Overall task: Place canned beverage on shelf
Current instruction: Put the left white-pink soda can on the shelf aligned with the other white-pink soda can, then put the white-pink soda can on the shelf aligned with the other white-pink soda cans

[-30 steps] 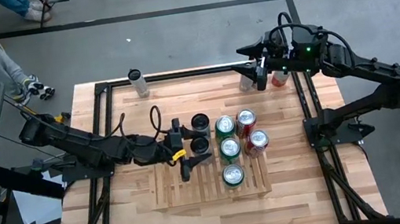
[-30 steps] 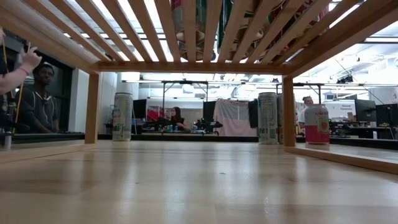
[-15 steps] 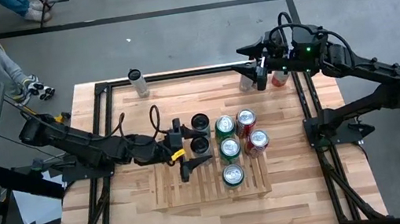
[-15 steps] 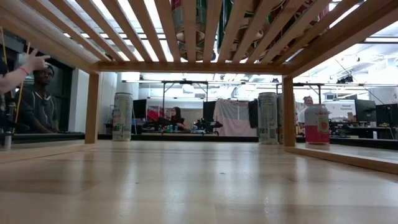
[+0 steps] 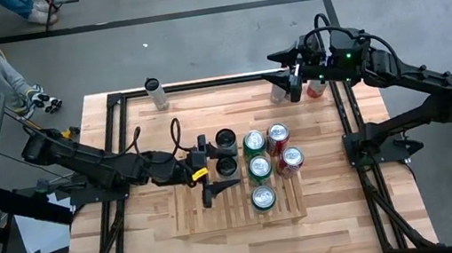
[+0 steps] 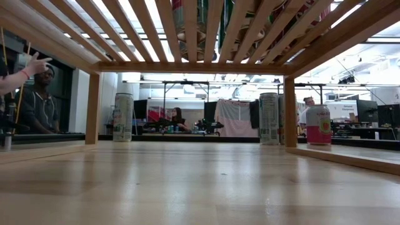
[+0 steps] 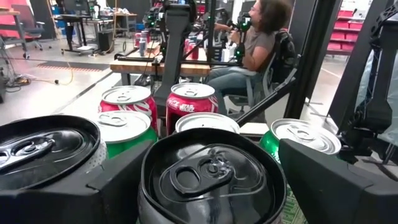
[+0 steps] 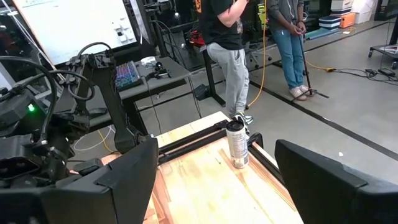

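Note:
The slatted wooden shelf (image 5: 195, 221) lies on the table and bears several green and red cans (image 5: 258, 168) and two black cans. My left gripper (image 5: 221, 165) reaches level from the table's left and is open around the nearer black can (image 5: 226, 163), which stands upright on the slats; the other black can (image 5: 226, 137) stands just beyond it. In the left wrist view the nearer can (image 7: 211, 180) fills the space between my fingers. My right gripper (image 5: 291, 81) hangs open and empty at the table's far right, above a silver can (image 5: 279, 94) and a red can (image 5: 315, 88). My left gripper has the black can's top loose (image 7: 148, 186) between its two open fingers, one finger (image 7: 93, 193) on each side. The fingers come level from the table's left. The can stands upright with its base on the shelf slats.
A lone can (image 5: 155, 93) stands at the far left of the table and shows in the right wrist view (image 8: 236, 144). The low view looks under the shelf slats (image 6: 187, 31) at cans (image 6: 123, 117) standing on the table. People stand beyond the table; the near part of the shelf is bare.

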